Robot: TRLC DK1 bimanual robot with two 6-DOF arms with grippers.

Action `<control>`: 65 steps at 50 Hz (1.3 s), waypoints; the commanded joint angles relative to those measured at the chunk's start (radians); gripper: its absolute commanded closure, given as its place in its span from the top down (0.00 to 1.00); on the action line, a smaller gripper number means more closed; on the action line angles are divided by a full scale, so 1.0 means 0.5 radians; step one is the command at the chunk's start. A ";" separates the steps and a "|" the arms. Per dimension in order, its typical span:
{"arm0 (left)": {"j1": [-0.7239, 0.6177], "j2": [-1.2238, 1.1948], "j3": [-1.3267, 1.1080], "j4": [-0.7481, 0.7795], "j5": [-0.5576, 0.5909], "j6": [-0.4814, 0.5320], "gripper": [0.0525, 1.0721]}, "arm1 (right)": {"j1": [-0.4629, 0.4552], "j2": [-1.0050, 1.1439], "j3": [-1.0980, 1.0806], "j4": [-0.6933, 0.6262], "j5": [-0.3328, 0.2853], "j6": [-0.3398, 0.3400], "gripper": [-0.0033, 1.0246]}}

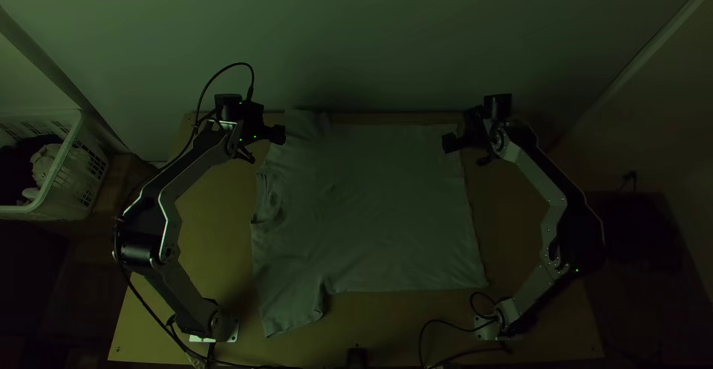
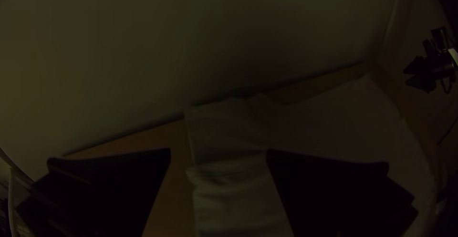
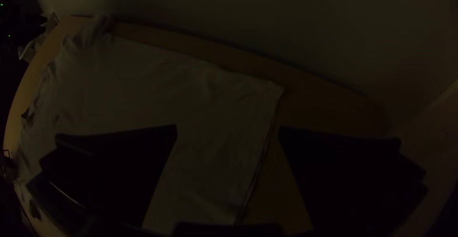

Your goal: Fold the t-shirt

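Since you are working toward a fold, the t-shirt is lying spread on the table, its collar facing the left arm's side and its hem the right arm's side. Your left gripper is standing wide, with nothing between its fingers, and is hovering by the shoulder edge near the far sleeve. Your right gripper is also gaping empty, its fingers straddling the hem edge close to the far corner. Judging from this, you are placing the pair at opposite ends of the far side so that both ends are rising together and the cloth is coming toward the near side as one panel. The near sleeve is sticking out toward the table's near edge (presumably it is wanting a tuck later). Folding is not showing on the body, so the task is probably only beginning. Next you are needing both claws lower and closing on fabric; the left one is risking a pinch of the rumpled sleeve, and uneven lifting is likely skewing the fold.
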State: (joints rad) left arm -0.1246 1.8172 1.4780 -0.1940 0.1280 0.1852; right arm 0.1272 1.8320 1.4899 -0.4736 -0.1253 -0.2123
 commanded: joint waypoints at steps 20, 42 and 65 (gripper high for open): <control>0.010 0.425 0.388 -0.051 0.020 -0.091 0.95 | -0.034 0.751 0.812 -0.148 -0.025 0.023 0.95; 0.028 0.569 0.440 -0.229 0.066 -0.064 0.95 | -0.113 1.064 1.107 -0.209 -0.025 0.010 0.95; 0.044 0.633 0.409 -0.219 0.066 -0.064 0.95 | -0.070 1.257 1.242 -0.222 -0.022 -0.005 0.94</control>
State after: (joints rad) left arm -0.1116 2.1098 1.7065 -0.3000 0.1501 0.1566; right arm 0.0826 2.4184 2.0735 -0.5709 -0.1318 -0.2131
